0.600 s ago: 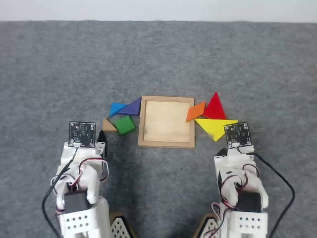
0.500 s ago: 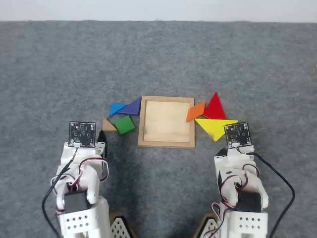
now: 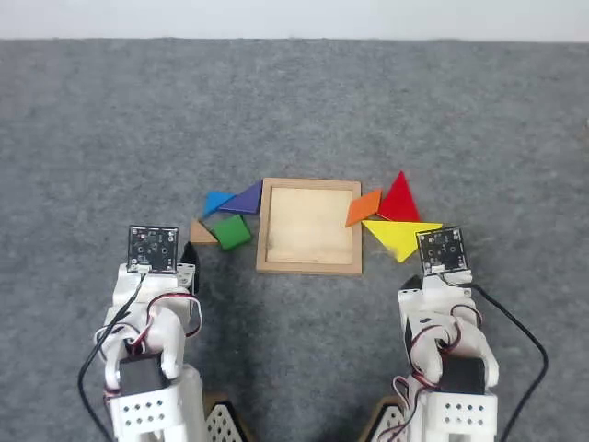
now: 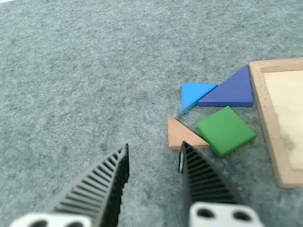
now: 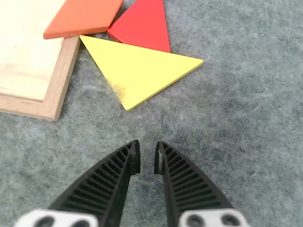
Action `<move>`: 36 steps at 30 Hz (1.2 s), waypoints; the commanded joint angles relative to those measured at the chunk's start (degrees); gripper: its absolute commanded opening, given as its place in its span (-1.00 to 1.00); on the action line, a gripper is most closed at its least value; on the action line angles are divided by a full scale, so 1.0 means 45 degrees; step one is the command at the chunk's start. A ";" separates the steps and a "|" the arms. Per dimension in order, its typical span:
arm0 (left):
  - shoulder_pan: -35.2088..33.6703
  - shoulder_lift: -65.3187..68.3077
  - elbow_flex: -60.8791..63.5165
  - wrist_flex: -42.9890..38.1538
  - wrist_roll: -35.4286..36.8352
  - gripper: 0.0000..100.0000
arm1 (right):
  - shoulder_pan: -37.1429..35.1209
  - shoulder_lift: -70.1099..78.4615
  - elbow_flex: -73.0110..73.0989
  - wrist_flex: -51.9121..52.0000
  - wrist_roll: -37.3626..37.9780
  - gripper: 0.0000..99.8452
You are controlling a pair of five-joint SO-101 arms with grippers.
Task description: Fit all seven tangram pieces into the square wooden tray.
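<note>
Nothing has moved since the earlier frames: both arms rest at the near edge of the tabletop (image 3: 304, 110). The left gripper (image 4: 154, 149) hangs with its jaws apart and empty, one tip just short of the tan triangle (image 4: 182, 137). Beyond that lie the green square (image 4: 226, 131), the blue triangle (image 4: 194, 93) and the purple triangle (image 4: 232, 89), the purple one's edge against the left rim of the square wooden tray (image 4: 265, 118).

The right gripper (image 5: 147, 151) holds nothing, its jaws all but together with a thin slit between the tips. It sits over bare grey surface near the yellow triangle (image 5: 137, 71). One corner of that piece reaches the tray's right rim. The red triangle (image 5: 144, 26) lies just past it, and the orange parallelogram (image 5: 83, 16) overlaps the rim. The tray's floor is bare wood. Open grey surface spreads beyond the tray and to both sides.
</note>
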 commanded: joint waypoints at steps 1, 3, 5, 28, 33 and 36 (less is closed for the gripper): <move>0.0000 0.0059 -0.0088 0.0039 -0.0078 -0.67 | 0.0186 0.0068 0.0195 0.0147 0.0156 -0.87; 0.0000 0.0059 -0.0088 0.0039 -0.0078 -0.67 | 0.0186 0.0068 0.0195 0.0147 0.0156 -0.87; 0.0000 0.0059 -0.0088 0.0039 -0.0078 -0.67 | 0.0186 0.0068 0.0195 0.0147 0.0156 -0.87; 0.0000 0.0059 -0.0088 0.0039 -0.0078 -0.67 | 0.0166 0.0049 0.0195 0.0147 0.0078 -0.86; 0.0000 0.0059 -0.0088 0.0039 -0.0078 -0.67 | 0.0322 -0.0049 0.0195 0.0127 0.0156 -0.87; 0.0000 0.0059 -0.0088 0.0039 -0.0078 -0.67 | 0.0967 -0.0068 0.0078 -0.0283 0.0176 -0.86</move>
